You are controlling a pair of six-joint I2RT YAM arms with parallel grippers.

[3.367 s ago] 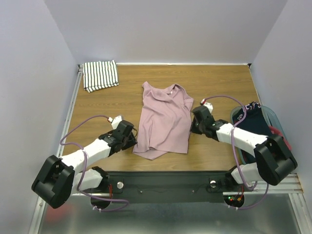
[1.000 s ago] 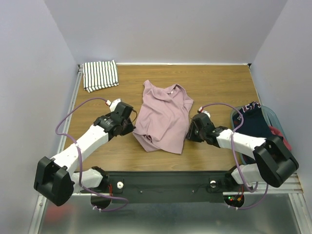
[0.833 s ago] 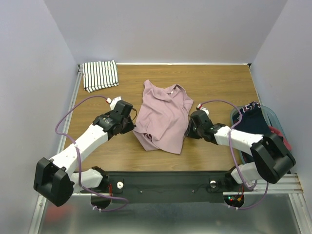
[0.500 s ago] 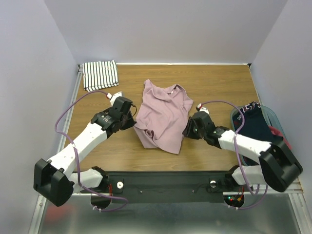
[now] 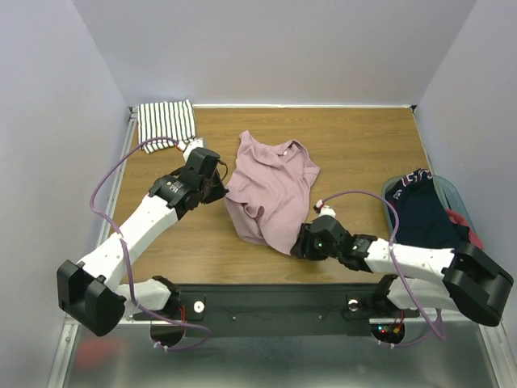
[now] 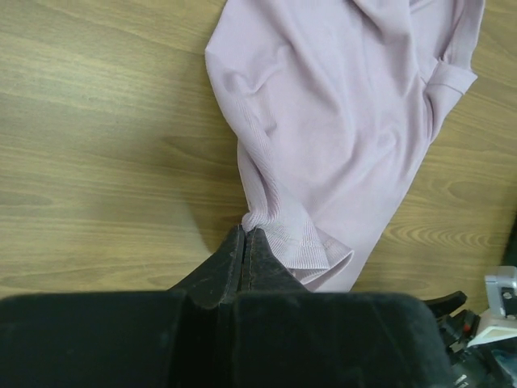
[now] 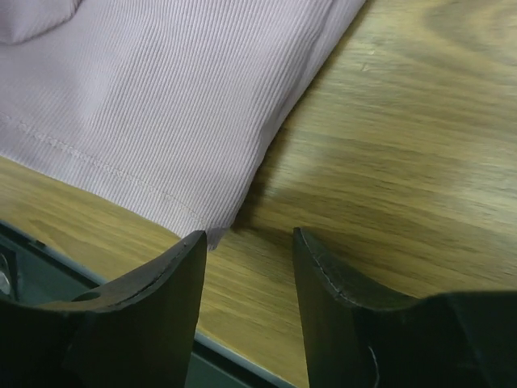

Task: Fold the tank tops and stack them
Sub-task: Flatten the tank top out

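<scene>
At the centre of the wooden table (image 5: 363, 153), the pink tank top (image 5: 271, 190) lies rumpled, its lower part bunched toward the left. On its left edge, the left gripper (image 5: 220, 192) is pinched tight on a fold of the hem, with fabric gathered at the tips. Lower right in the top view, the right gripper (image 5: 297, 247) has its 2 fingers (image 7: 190, 267) parted over the wood. The top's hem corner is just beside one finger, between the two. The striped tank top (image 5: 166, 123) sits folded in the table's upper left corner.
</scene>
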